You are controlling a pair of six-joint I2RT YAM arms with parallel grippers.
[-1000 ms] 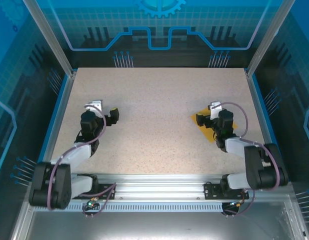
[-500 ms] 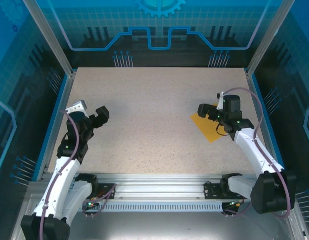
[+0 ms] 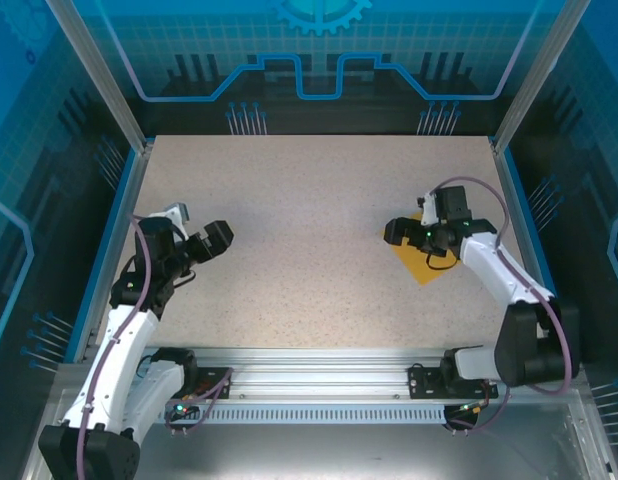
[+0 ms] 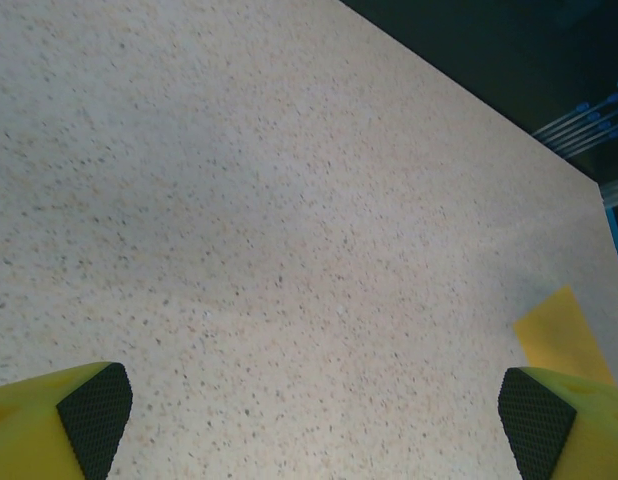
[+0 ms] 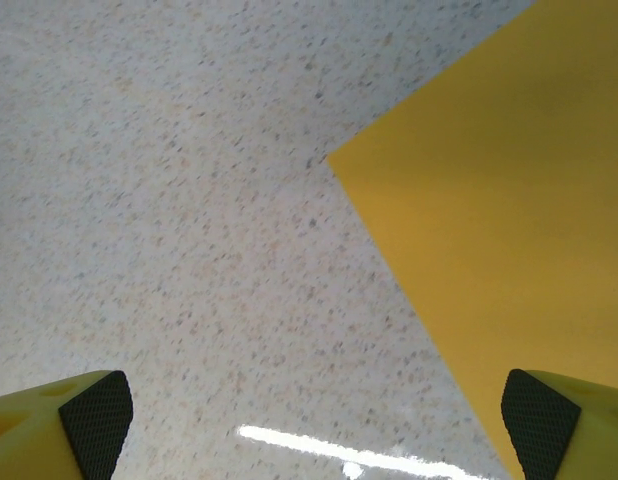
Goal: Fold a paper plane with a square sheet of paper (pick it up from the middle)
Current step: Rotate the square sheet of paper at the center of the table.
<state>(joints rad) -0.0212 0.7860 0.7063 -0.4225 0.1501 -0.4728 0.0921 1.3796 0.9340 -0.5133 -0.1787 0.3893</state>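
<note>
The square sheet of paper is orange-yellow and lies flat on the speckled table at the right, partly under my right arm. No crease is visible in it. My right gripper hovers over the sheet's left corner, jaws wide open and empty. In the right wrist view the sheet covers the right side, and its edge runs down towards the right fingertip. My left gripper is open and empty over bare table at the left. In the left wrist view a corner of the sheet shows far off, above the right fingertip.
The speckled table is bordered by a blue rim on the left and right, with metal posts at the back corners. An aluminium rail carrying the arm bases runs along the near edge.
Both arms have shifted a little over the table. The right gripper hovered over the sheet and now sits by its left corner. The sheet has not moved.
</note>
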